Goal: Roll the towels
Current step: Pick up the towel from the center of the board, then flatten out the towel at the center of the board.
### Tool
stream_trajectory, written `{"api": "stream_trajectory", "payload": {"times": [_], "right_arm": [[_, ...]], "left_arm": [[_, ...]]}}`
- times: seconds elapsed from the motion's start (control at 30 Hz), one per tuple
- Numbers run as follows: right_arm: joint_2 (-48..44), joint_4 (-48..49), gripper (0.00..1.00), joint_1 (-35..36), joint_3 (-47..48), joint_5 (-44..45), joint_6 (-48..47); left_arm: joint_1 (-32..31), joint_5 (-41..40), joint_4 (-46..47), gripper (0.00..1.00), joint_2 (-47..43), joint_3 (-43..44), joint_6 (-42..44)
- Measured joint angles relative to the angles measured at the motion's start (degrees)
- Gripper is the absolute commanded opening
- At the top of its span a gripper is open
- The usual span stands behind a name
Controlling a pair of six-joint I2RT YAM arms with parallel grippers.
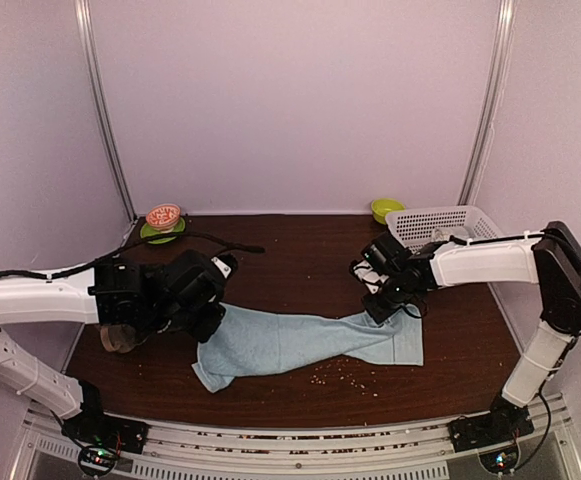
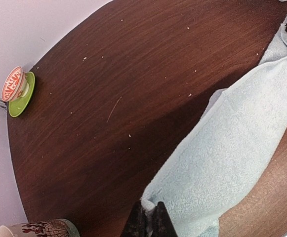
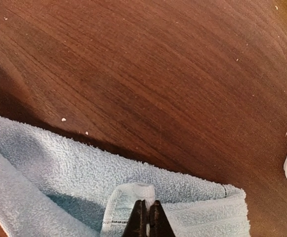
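A light blue towel (image 1: 300, 345) lies stretched left to right across the dark wooden table (image 1: 300, 265), bunched and narrow in the middle. My left gripper (image 1: 213, 318) is shut on the towel's left end; the left wrist view shows a pinch of cloth (image 2: 232, 148) squeezed between the dark fingertips of that gripper (image 2: 150, 206). My right gripper (image 1: 382, 308) is shut on the right end. In the right wrist view a folded, hemmed corner of the towel (image 3: 59, 163) sticks up between the closed tips of this gripper (image 3: 148, 203).
A patterned mug (image 1: 120, 338) stands under my left arm, also at the left wrist view's bottom edge (image 2: 39, 229). An orange-patterned bowl (image 1: 163, 217) on a green saucer sits back left. A white basket (image 1: 440, 225) and a yellow-green dish (image 1: 385, 209) sit back right. Crumbs (image 1: 345, 375) lie near the towel.
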Motion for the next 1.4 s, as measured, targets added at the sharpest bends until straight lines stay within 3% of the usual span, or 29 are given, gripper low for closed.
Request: {"api": "stream_trajectory", "payload": {"times": [0.13,0.4,0.67,0.87,1.17,1.4], "right_arm": [[-4.44,0.26,0.0,-0.02,-1.38,0.74,2.03],[-28.63,5.66,0.0,-1.84,-5.6,0.46,9.18],[-46.56,7.1,0.0,-1.99,-8.15,-4.39,12.94],[-58.71,6.1,0.0,-1.99,-9.62,-11.1,14.08],[-69.81,4.2,0.0,-1.99,-8.5,-25.07,16.59],[-64.72,5.49,0.0,-3.41,-10.25,-19.19,19.26]], "left_arm": [[0.0,-0.15,-0.02,0.0,-0.04,-0.11,-0.02],[0.0,-2.4,-0.92,0.0,-4.59,0.22,-0.33],[0.0,-5.01,-1.01,0.0,-18.58,2.08,-0.72],[0.0,-2.6,-0.48,0.0,-30.21,2.05,1.44],[0.0,12.81,-0.26,0.0,-39.63,4.24,5.22],[2.89,13.22,3.28,0.0,-29.81,3.5,7.74]]}}
